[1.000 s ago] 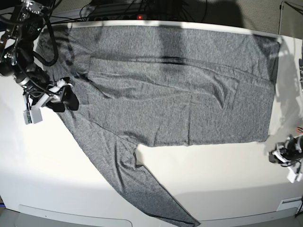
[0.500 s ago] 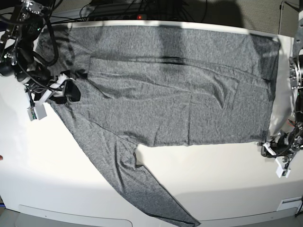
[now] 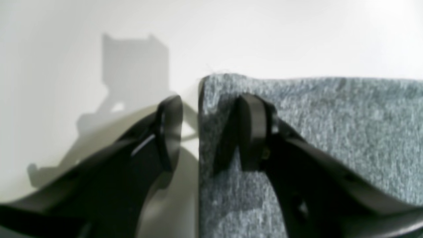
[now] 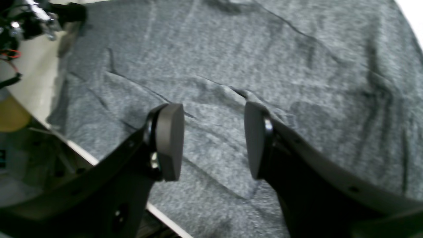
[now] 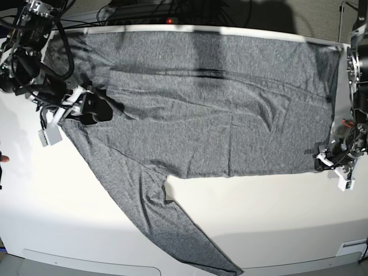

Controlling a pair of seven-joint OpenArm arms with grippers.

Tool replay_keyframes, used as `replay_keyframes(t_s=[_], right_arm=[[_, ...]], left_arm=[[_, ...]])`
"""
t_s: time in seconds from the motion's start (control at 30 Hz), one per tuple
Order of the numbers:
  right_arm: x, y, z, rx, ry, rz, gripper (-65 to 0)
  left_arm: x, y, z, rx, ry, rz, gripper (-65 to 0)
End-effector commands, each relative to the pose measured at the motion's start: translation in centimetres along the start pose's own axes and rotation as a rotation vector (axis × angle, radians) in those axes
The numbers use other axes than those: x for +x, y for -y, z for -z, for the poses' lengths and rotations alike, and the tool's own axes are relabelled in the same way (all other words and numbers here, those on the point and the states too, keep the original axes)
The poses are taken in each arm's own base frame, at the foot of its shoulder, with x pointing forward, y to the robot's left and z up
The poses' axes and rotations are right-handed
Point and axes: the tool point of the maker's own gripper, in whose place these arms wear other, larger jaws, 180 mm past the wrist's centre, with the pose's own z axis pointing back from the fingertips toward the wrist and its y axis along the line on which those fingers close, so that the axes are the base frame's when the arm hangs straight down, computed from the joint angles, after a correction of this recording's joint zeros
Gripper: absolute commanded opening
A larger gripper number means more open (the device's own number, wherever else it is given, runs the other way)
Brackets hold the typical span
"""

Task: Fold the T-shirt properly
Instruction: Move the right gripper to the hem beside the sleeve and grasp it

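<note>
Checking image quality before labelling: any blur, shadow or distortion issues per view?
Left wrist: soft focus throughout, left gripper casts a hard shadow on the white table. Right wrist: T-shirt smeared, right gripper sharper. Base: fisheye bowing at the table edges, dark shadow band across the shirt's top.

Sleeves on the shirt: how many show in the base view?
1. One long sleeve of the T-shirt runs diagonally toward the table's near edge. The other is not clearly visible; it may be folded onto the body or hidden.
</note>
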Motion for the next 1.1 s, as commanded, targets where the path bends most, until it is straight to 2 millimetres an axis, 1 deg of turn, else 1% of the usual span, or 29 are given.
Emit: replay_keyframes(t_s=[0.0, 0.1, 0.23, 0.3, 0.47, 0.57, 0.7, 0.83, 1.0, 1.07], right_arm=[[1.4, -0.3, -0.4, 0.011, 0.039, -0.03, -35.0], [1.4, -0.3, -0.4, 0.012, 0.037, -0.032, -35.0], [1.4, -0.3, -0.4, 0.012, 0.038, -0.032, -35.0], [1.4, -0.3, -0.4, 0.012, 0.038, -0.032, -35.0], [1.4, -0.3, -0.4, 0.012, 0.04, -0.033, -35.0], [1.4, -0.3, -0.4, 0.012, 0.041, -0.033, -35.0], [1.4, -0.3, -0.4, 0.012, 0.042, -0.033, -35.0], [1.5, -0.3, -0.4, 0.012, 0.046, -0.034, -35.0], [1.6, -0.3, -0.4, 0.012, 0.049, -0.034, -35.0], [1.6, -0.3, -0.4, 0.012, 0.049, -0.034, -35.0]], left_arm=[[1.9, -0.7, -0.4, 0.014, 0.04, 0.005, -38.3], [1.8, -0.7, -0.4, 0.014, 0.037, 0.003, -38.3], [1.3, 0.0, -0.4, -0.029, 0.019, -0.12, -38.4], [0.9, 0.5, -0.3, -0.047, -0.006, -0.154, -38.4], [0.0, 1.2, -0.1, -0.061, -0.053, -0.156, -38.4], [0.3, 1.4, -0.1, -0.071, -0.043, -0.171, -38.4], [0.8, 2.5, -0.2, -0.136, -0.022, -0.208, -38.4], [0.9, 2.6, -0.2, -0.141, -0.017, -0.215, -38.4], [1.0, 2.6, -0.2, -0.14, -0.011, -0.215, -44.2], [1.4, 2.5, -0.2, -0.137, 0.009, -0.216, -49.4]])
